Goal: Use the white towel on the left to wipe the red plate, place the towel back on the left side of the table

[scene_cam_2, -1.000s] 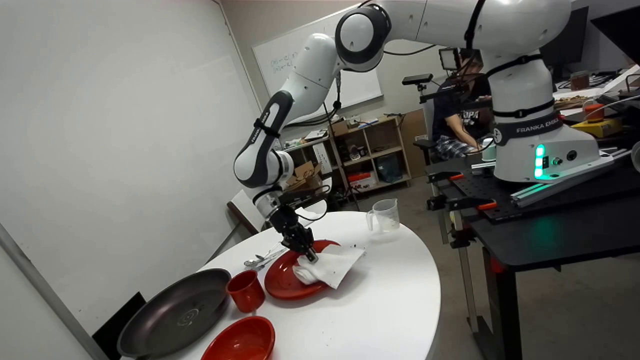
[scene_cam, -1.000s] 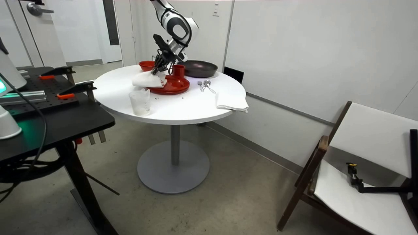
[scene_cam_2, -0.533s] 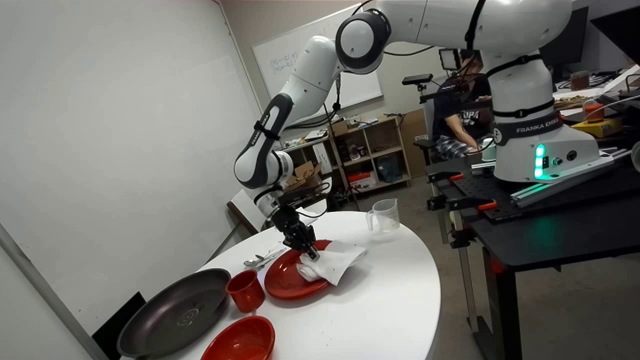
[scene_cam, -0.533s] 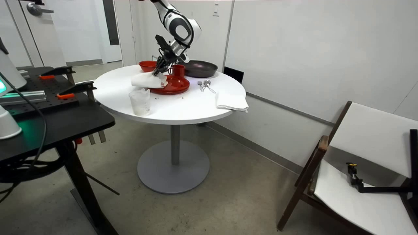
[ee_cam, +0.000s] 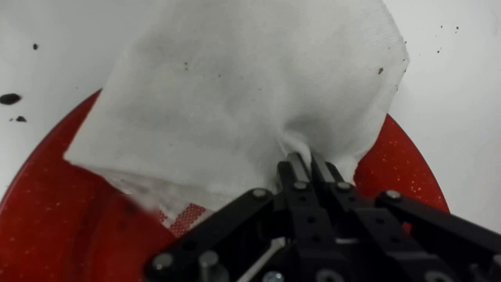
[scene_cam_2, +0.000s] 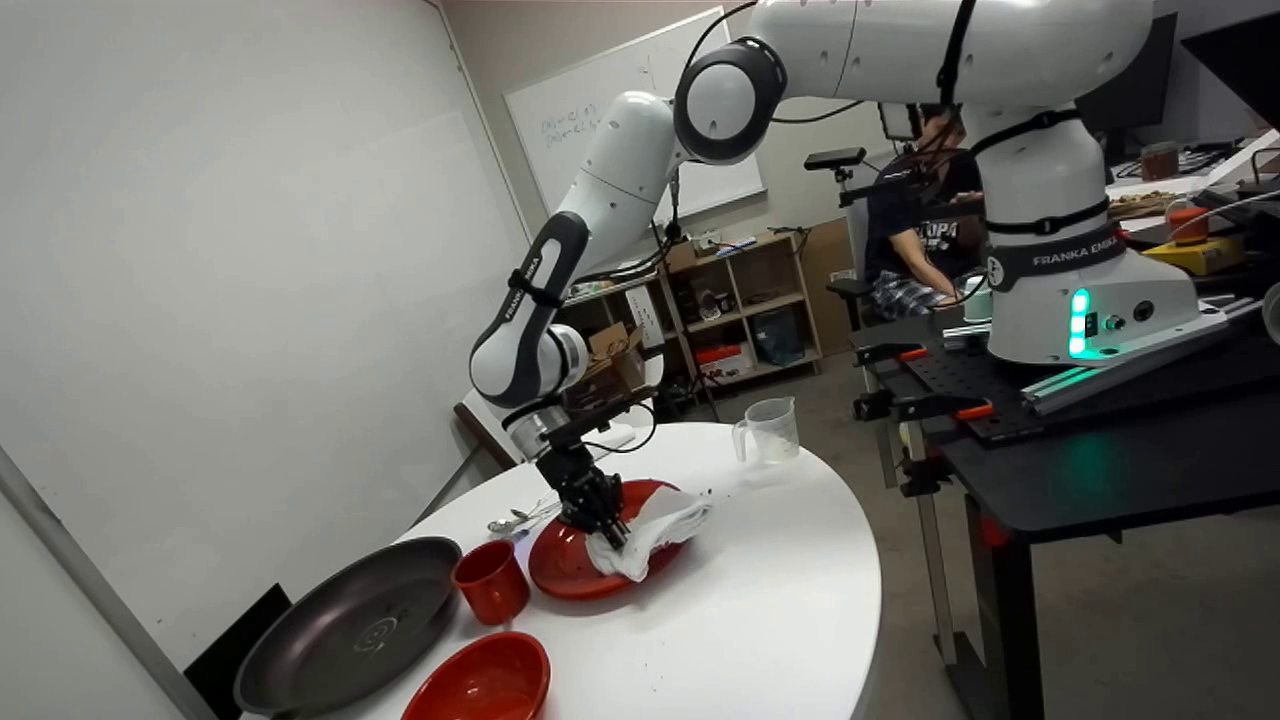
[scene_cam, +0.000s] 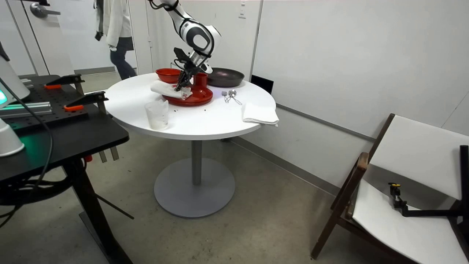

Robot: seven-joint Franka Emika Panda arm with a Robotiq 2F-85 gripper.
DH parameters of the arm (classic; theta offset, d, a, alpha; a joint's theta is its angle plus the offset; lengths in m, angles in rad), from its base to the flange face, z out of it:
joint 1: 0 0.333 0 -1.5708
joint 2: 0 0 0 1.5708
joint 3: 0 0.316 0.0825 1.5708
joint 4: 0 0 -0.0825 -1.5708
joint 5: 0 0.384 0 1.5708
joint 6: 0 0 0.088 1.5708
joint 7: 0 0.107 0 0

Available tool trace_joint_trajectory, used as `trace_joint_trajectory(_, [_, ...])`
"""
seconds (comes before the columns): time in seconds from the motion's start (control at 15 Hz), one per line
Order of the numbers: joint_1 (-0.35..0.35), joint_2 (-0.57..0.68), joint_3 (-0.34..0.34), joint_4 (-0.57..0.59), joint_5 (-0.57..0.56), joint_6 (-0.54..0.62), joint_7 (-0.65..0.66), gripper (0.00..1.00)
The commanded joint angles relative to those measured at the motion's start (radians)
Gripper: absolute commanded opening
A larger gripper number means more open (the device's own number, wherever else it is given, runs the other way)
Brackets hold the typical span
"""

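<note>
Two FRANKA EMIKA labels [scene_cam_2: 1080, 256] on arm [scene_cam_2: 630, 150], white towel [ee_cam: 219, 105] in end effector [ee_cam: 307, 159]

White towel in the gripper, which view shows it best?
The wrist view: the white towel looks largest there, creases and specks plain, one end cropped. Both exterior views show it smaller, reaching past the edge of the red plate, the gripper covering part.

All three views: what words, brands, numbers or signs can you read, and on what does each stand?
"FRANKA EMIKA": on the arm's base.
"FRANKA EMIKA": small, on the arm's lower link.
"OPA": on the person's shirt; the letters before it are unclear.
Too small or blurred: handwriting on the whiteboard, and faint marks on the clear measuring cup.
Wrist view: no readable text; the white towel shows none.
</note>
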Motion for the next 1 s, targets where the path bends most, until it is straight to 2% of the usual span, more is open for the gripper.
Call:
trace_joint_trajectory(0.0, [0.048,0.033,-0.045,0.042,-0.021,0.105,0.104,0.04])
trace_joint_trajectory(0.47, [0.116,0.031,-0.122,0.025,-0.065,0.366,0.258,0.04])
trace_joint_trajectory(0.73, [0.171,0.03,-0.194,-0.005,-0.123,0.505,0.371,0.03])
trace_joint_trajectory(0.93, [0.198,0.027,-0.241,-0.017,-0.164,0.475,0.461,0.03])
